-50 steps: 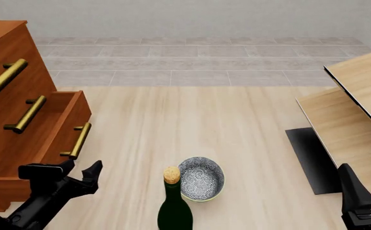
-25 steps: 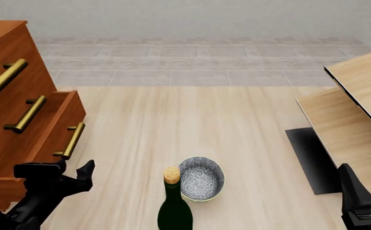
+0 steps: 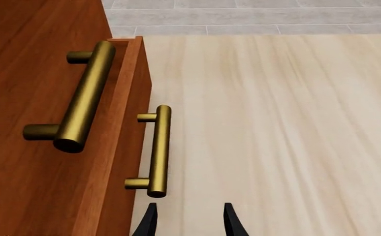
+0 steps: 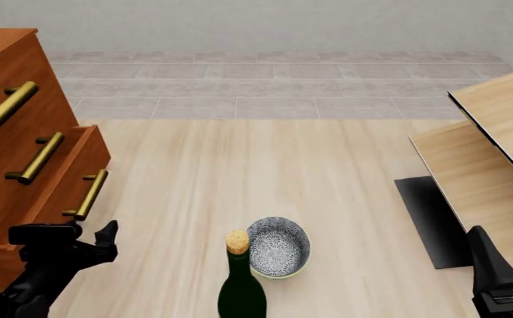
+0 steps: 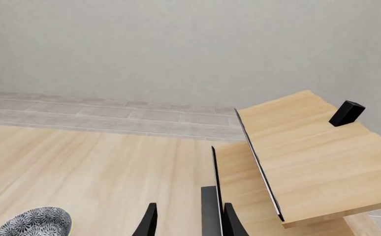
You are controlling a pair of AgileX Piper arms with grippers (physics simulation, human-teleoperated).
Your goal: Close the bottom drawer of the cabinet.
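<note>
Front view: left gripper (image 4: 84, 237), jaws released, sits low beside the bottom drawer (image 4: 66, 182).

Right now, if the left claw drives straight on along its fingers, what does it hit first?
Probably the tabletop. In the wrist view the left claw points at the bare table, just beside the bottom drawer; its brass handle sits slightly off the line, and depth is hard to judge.

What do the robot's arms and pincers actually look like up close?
Both are plain matte black, angular and blocky, with no visible cables or markings. The left gripper ends in two short pointed fingers; the right gripper shows the same slim black tapered fingertips.
</note>
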